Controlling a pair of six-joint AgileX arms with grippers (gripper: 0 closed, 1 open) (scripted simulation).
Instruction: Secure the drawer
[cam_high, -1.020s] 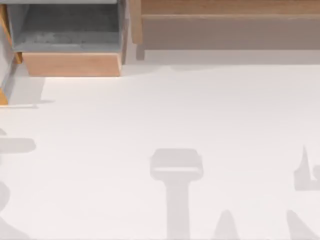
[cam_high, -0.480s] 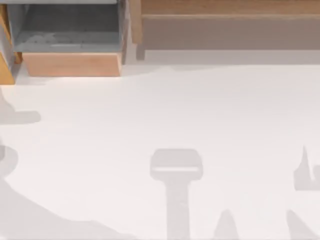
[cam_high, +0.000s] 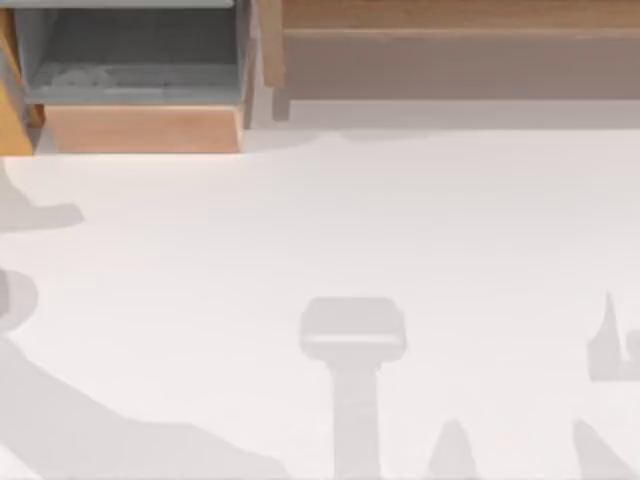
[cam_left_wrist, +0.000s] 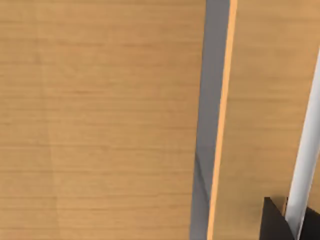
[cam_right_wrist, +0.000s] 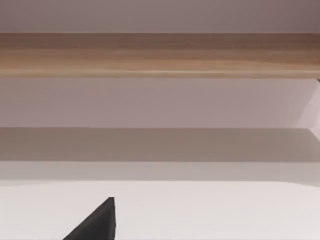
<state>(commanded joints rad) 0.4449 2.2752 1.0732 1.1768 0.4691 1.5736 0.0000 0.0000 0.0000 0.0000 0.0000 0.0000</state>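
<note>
The table (cam_high: 340, 230) is the biggest thing here, a pale surface with arm shadows along its near edge and left edge. Along its far edge runs the long cabinet (cam_high: 450, 50), with a wooden top and a brownish-grey face, reaching from about the middle to the far right corner. In the right wrist view the same cabinet shows as a wooden band above a pale face.

The drawer (cam_high: 145, 128) sits at the table's far left corner, just beside the fixed grey unit at the cabinet's left end. It stands pulled out toward the near edge: its orange wood front panel shows at the far left edge, while the grey floor and grey side walls open to view from above belong to the fixed unit beside it. I judge the task well under way as far as the drawer goes; some of the push back in is left to do.

Nothing lies in the fixed unit that I can make out; the grey floor looks bare apart from a faint pale smudge.

The left wrist view looks close onto light wood grain split by a grey gap with an orange edge, so the left arm seems to be close to the drawer's wood. A dark corner at that view's edge may be part of the left gripper (cam_left_wrist: 280, 220); I cannot tell how its jaws stand. A dark fingertip of the right gripper (cam_right_wrist: 97, 222) shows over the table, facing the cabinet; its jaws I cannot tell either.
</note>
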